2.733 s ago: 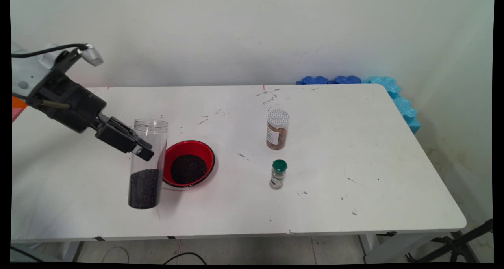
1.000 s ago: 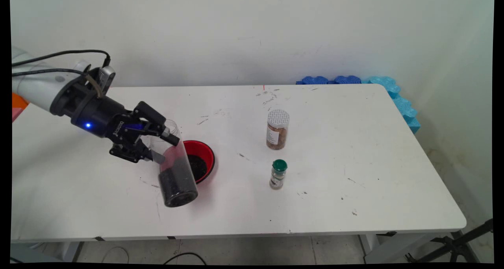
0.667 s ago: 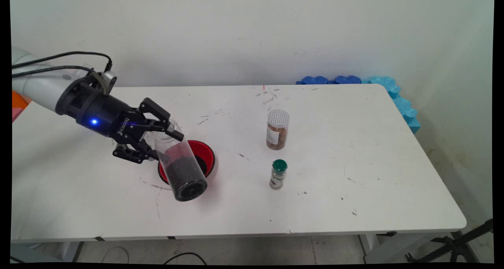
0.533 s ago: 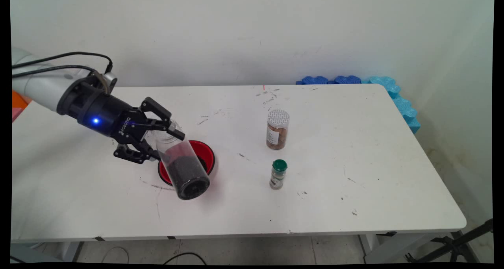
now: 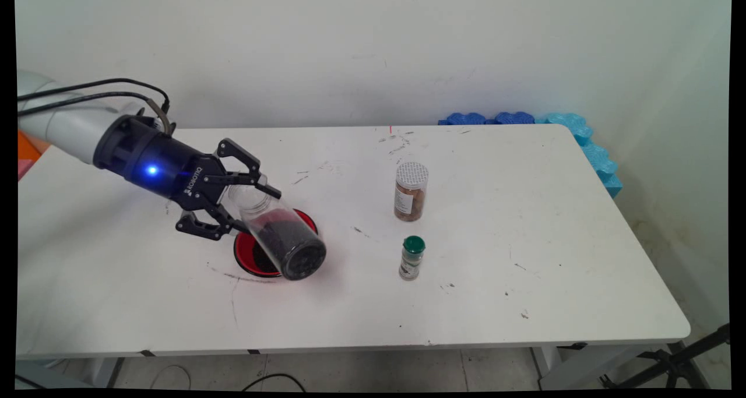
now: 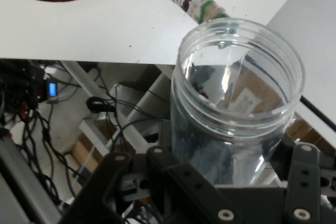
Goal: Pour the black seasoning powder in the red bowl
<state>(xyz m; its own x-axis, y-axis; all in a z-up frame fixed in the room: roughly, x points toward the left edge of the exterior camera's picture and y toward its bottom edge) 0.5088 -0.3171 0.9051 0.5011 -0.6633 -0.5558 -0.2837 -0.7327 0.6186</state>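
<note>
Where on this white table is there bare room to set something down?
The white table lies bare right of the brown-filled jar with a silver lid and the small green-capped spice bottle, and along the near edge. It is crowded at left, where the black gripper holds a tilted clear jar of dark grains over the red bowl.

A: What's held?
B: Clear plastic jar [image 5: 278, 236], no lid, partly filled with black grains, clamped near its open mouth between the jaws of the gripper [image 5: 247, 205]. Tilted hard, base toward the tabletop's near edge, lifted clear.
A: Under it?
B: Red bowl [image 5: 249, 254] with black grains inside, on the tabletop's left half toward the near edge. Jar's base overlaps the bowl's right side.
</note>
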